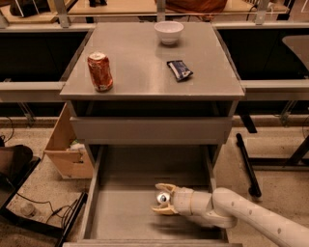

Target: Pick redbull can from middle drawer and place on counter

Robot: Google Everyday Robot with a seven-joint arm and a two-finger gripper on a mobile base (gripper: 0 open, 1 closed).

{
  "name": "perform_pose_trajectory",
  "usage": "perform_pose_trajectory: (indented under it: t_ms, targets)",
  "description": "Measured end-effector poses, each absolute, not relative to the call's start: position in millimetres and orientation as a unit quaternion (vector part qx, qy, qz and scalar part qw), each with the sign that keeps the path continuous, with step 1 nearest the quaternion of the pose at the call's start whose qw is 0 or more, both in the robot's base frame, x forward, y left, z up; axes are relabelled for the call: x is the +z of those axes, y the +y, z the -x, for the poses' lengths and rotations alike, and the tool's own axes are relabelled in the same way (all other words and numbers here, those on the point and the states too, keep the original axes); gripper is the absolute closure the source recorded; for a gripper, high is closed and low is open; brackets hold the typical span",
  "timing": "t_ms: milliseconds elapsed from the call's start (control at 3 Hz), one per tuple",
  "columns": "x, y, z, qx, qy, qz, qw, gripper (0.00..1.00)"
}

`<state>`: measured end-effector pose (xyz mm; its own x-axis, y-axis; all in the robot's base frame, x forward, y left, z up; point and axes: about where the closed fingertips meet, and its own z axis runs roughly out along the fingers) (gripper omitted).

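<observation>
Two tan fingers (164, 187) of the pincer (155, 198) lay spread apart, one on each side of the redbull can (163, 197), so the pincer was released rather than clenched, straddling the can low in the middle drawer (126, 214). The can stood upright on the drawer's flat grey floor, toward the right half, its shiny top facing up between the fingers. Behind the pincer the pale jointed arm (251, 221) ran off to the lower right, crossing the drawer's right wall. The rest of the drawer floor around the can showed only bare grey metal. Above the pulled-out drawer sat a closed drawer front (150, 130), and over that the broad grey tabletop (140, 72) of the cabinet. On that tabletop a red-orange soda can (100, 71) stood upright near the left edge, a white bowl (169, 32) sat at the far middle, and a dark snack packet (179, 70) lay flat toward the right, all well apart from one another. Left of the cabinet a tan cardboard box (65, 144) rested on the floor, just beside the drawer's left wall, with some small things inside that could not be made out. Further left were a dark bag (12, 161) and loose black cables (46, 212). The floor (273, 169) was pale and speckled, with a black bar (247, 164) lying to the right. A pale wooden surface (125, 6) ran across the back.
</observation>
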<state>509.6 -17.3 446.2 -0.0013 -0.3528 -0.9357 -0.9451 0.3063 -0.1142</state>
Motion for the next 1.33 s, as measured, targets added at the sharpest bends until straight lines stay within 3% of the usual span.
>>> perform_pose_trajectory:
  t_ms: [667,1000,1333]
  targets:
    - [450.8,-15.7,-509.2,0.302,0.642,0.503,0.493,0.93]
    - [519.8,-28.4,-495.1,0.323,0.632,0.511,0.485,1.0]
    - [611.5,-45.6,-488.5,0.338,0.611,0.536,0.475,1.0]
